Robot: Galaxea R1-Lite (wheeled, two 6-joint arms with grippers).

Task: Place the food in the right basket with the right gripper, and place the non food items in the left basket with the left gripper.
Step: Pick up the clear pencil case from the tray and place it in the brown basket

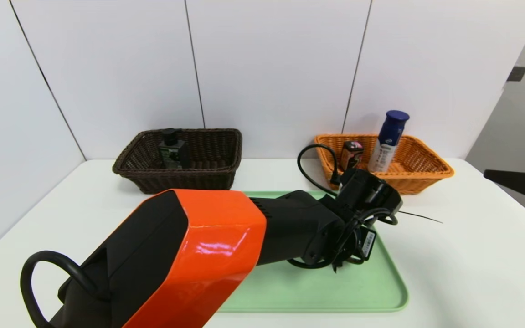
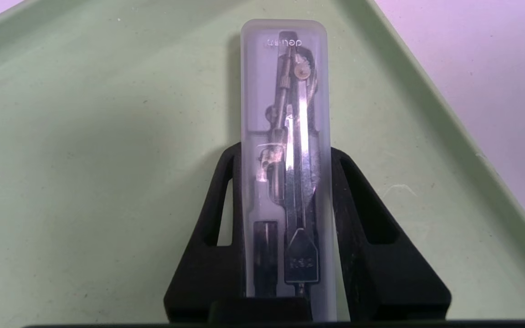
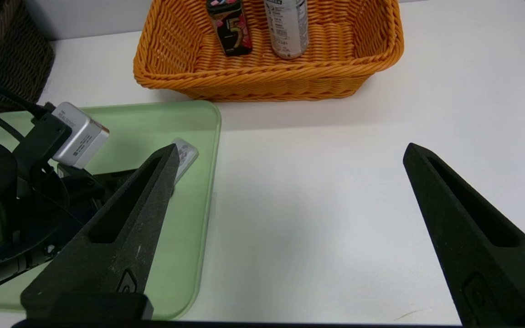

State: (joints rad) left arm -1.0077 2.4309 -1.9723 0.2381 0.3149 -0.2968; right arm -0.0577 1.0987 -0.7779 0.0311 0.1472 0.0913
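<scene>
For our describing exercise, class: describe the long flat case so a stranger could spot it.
Find the pale green tray on the white table. Over it, between the left gripper's fingers, is the clear case, with metal compass parts visible inside. Both baskets' bottles are upright and opaque.

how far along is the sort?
Looks mostly done. Food: white bottle and small dark box both sit in the orange basket. Non-food: black bottle is in the brown basket.
In hand: left gripper has its fingers on both sides of the clear case at the tray.
Left: that case into the brown basket. Right gripper is open and empty over the table.
</scene>
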